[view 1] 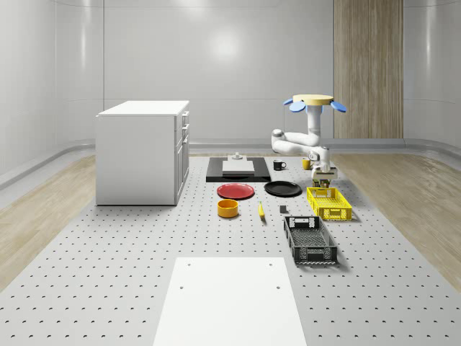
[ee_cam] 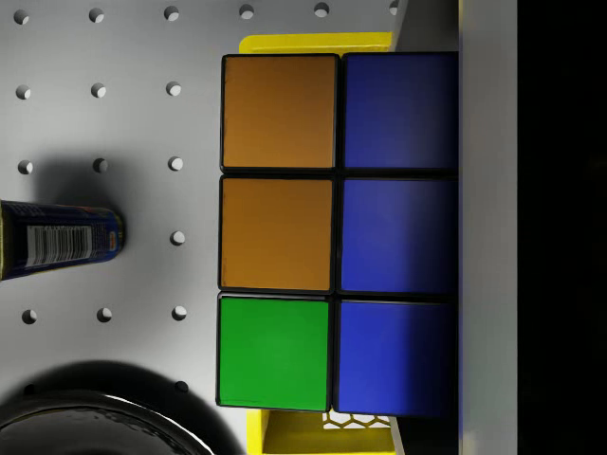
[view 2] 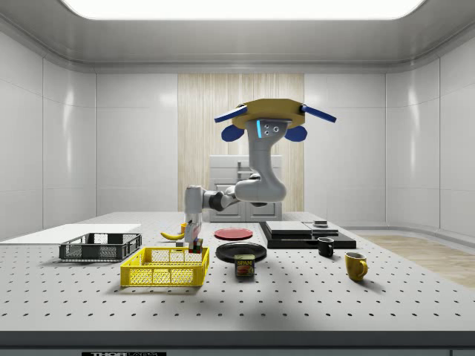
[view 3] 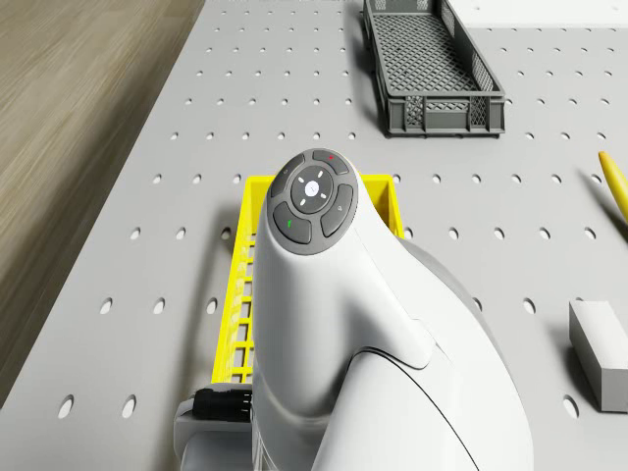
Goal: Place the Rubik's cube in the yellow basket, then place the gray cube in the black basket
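Observation:
The Rubik's cube (ee_cam: 337,232), with orange, green and blue faces, sits close to the wrist camera, and my gripper (view 2: 196,245) is shut on it. A grey finger (ee_cam: 488,227) lies against its blue side. The cube (view 2: 197,248) hangs just above the end of the yellow basket (view 2: 165,267) nearer the black plate. The drone (view 1: 313,101) hovers high above the far right part of the table, and the arm reaches down to the yellow basket (view 1: 329,203). The gray cube (view 3: 599,348) rests on the table beside the banana (view 3: 613,182). The black basket (view 1: 310,240) stands in front of the yellow one.
A black plate (view 1: 282,189), a red plate (view 1: 236,191), an orange bowl (view 1: 227,208) and a banana (view 1: 261,210) lie at mid-table. A tin can (view 2: 245,265) stands near the yellow basket. Two mugs (view 2: 325,247) (view 2: 356,265) and a white cabinet (view 1: 144,151) stand farther off.

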You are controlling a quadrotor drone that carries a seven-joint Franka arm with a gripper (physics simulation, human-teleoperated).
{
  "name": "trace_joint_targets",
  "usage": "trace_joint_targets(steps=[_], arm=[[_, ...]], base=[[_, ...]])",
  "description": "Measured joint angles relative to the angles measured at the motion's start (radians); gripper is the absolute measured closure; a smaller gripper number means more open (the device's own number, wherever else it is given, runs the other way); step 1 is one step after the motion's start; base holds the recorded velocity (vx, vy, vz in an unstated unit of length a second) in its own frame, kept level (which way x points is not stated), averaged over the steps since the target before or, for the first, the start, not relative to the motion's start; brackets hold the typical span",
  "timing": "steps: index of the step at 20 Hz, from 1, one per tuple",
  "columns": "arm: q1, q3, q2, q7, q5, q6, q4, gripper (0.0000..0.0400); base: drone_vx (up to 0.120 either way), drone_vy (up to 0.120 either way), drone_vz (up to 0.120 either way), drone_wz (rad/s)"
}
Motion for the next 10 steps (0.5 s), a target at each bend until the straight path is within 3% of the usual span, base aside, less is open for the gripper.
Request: trace_joint_targets(steps=[6,10], arm=[[-0.001,0.000,-0.004,0.000,0.001,0.003,0.000,0.0113],[-0.001,0.000,-0.006,0.001,0.002,0.005,0.000,0.0113]], base=[[0.120,0.000,0.000,0.000],[0.070,0.000,0.000,0.000]])
